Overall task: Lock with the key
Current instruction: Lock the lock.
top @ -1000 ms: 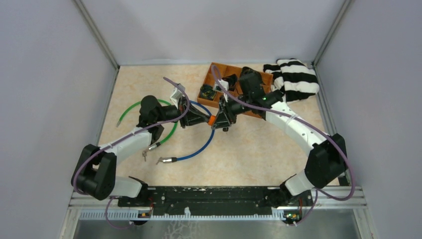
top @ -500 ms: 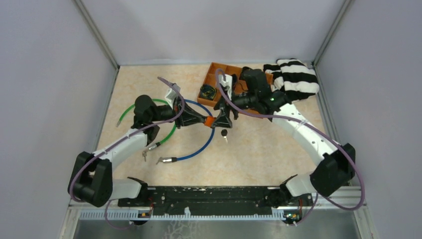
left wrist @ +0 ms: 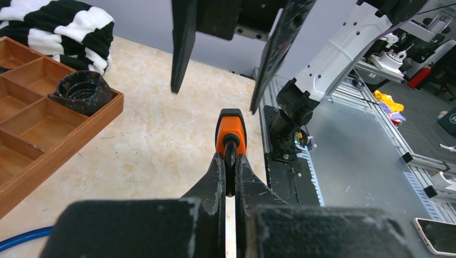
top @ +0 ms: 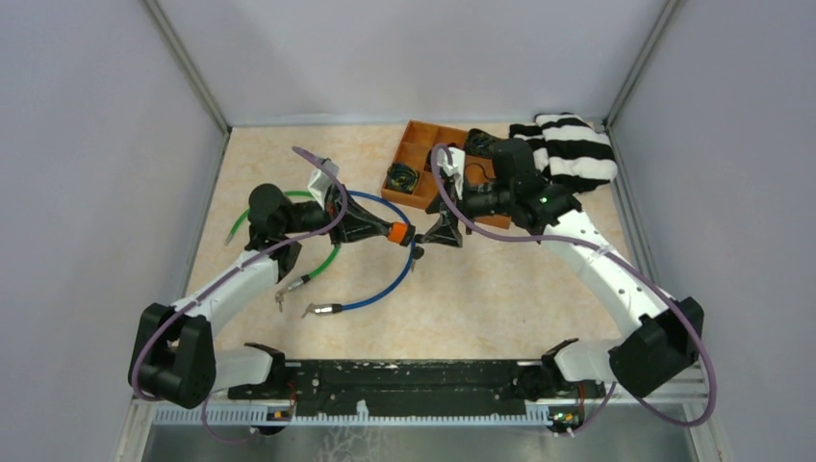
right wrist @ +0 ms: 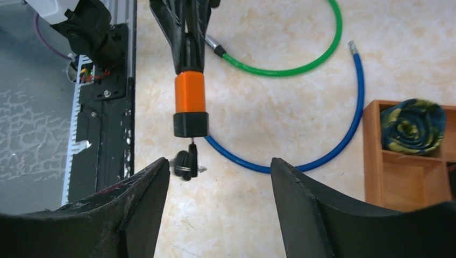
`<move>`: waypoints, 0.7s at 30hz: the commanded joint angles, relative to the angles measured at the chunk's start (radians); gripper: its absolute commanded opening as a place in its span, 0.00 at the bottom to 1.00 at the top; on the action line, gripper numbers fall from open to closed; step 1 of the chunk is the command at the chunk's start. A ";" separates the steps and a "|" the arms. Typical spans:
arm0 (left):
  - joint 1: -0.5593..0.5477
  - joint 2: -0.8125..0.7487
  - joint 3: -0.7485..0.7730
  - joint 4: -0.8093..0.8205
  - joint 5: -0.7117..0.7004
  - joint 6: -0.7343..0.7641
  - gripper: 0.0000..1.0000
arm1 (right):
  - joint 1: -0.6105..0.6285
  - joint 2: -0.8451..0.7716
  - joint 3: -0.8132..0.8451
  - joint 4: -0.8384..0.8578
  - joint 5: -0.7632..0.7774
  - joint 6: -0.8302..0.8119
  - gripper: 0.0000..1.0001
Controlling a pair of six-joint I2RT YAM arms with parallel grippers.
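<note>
while my left gripper (left wrist: 230,161) clamps the orange-and-black cylinder lock (left wrist: 230,128), my right gripper (right wrist: 218,166) gapes at its 3 o'clock, facing the small black key (right wrist: 187,161).

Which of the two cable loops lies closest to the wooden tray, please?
The blue cable loop; it curves right beside the wooden compartment tray, while the green cable loop lies farther off.
</note>
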 commanded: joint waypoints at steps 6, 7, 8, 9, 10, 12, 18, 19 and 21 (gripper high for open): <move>0.007 -0.033 0.030 0.046 0.021 -0.010 0.00 | 0.052 0.064 0.016 0.036 -0.082 0.026 0.56; 0.007 -0.036 0.029 0.045 0.023 -0.009 0.00 | 0.059 0.063 0.013 0.039 -0.078 0.027 0.53; 0.006 -0.035 0.027 0.042 0.022 -0.007 0.00 | 0.063 0.063 0.010 0.043 -0.077 0.029 0.50; 0.006 -0.035 0.027 0.039 0.022 -0.004 0.00 | 0.066 0.065 0.007 0.049 -0.078 0.034 0.47; 0.007 -0.036 0.025 0.037 0.017 -0.001 0.00 | 0.067 0.066 0.003 0.056 -0.079 0.040 0.44; 0.006 -0.043 0.022 0.035 0.016 0.002 0.00 | 0.068 0.072 -0.002 0.061 -0.083 0.046 0.40; 0.006 -0.048 0.023 0.035 0.015 0.001 0.00 | 0.068 0.077 -0.011 0.064 -0.079 0.042 0.33; 0.006 -0.048 0.023 0.033 0.016 0.001 0.00 | 0.068 0.078 -0.011 0.066 -0.082 0.045 0.31; 0.006 -0.049 0.023 0.033 0.018 0.001 0.00 | 0.068 0.080 -0.009 0.070 -0.083 0.048 0.27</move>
